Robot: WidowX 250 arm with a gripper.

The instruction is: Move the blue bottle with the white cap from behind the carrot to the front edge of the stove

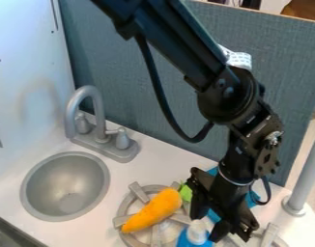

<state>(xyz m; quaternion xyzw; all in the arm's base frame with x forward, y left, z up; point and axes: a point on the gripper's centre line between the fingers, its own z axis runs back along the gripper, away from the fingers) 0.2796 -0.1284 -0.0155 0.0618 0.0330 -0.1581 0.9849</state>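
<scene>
toy kitchen, grey sink [38, 193], faucet [95, 99], stove burners [139, 192]

That's a bright blue bottle [193, 242] with a rounded white top pointing up, its lower part cut off from sight, over by the stove burner [139, 192], near the plump orange toy carrot [153, 210].

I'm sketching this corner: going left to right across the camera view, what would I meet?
Silver sink bowl → orange toy carrot → black gripper → grey pole.
</scene>
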